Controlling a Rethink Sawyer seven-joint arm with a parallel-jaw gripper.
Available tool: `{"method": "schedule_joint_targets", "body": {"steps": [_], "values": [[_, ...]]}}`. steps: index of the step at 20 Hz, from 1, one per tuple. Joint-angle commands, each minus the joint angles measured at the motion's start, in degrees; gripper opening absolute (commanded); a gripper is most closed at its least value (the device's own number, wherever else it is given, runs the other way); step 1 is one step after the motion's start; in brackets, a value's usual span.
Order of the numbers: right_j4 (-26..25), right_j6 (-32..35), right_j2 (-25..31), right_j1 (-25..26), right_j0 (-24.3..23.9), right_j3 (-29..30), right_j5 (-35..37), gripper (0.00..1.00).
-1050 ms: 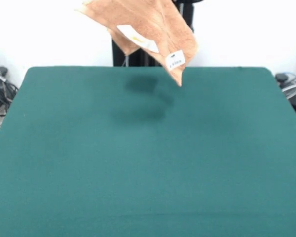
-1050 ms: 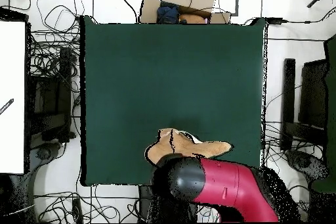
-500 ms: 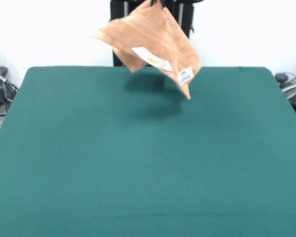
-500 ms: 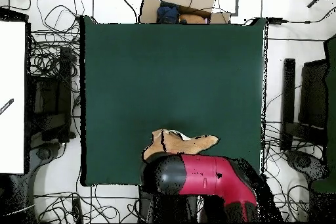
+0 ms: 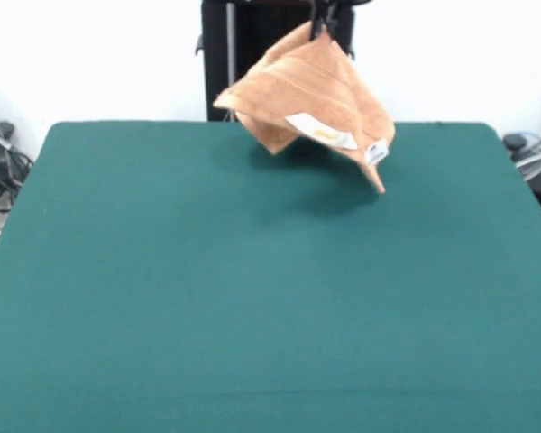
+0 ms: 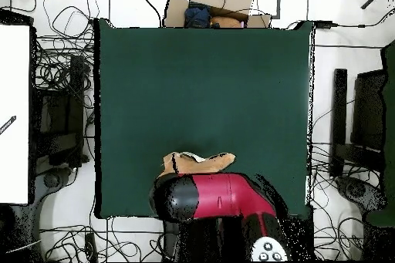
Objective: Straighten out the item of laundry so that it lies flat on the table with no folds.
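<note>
Aloft, towel [image 5: 311,95] in end effector [image 5: 323,25] above table [image 5: 252,298]

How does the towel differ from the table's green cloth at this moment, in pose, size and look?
The orange-tan towel hangs bunched and creased from the gripper, its lowest corner in the air; the green table cloth lies flat and smooth. The towel is small; the table cloth is far larger. The towel carries white tags; the table cloth is plain. Both are soft fabric.

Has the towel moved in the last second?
Yes. In the front view the towel has shifted rightward and lower against the table's far edge, hanging from the gripper.
</note>
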Motion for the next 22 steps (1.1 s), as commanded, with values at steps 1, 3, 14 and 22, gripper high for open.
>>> {"method": "schedule_joint_targets", "body": {"steps": [1,3,14,22], "values": [[-2.05,-0.08,4.43,5.33,1.53,-2.64,0.06,1.00],[-2.08,-0.66,4.55,5.30,1.10,-2.89,0.18,1.00],[-6.82,-2.46,4.22,5.87,-0.53,-5.61,-0.55,1.00],[-9.12,3.25,1.76,7.31,-1.02,-6.21,-7.63,1.00]]}}
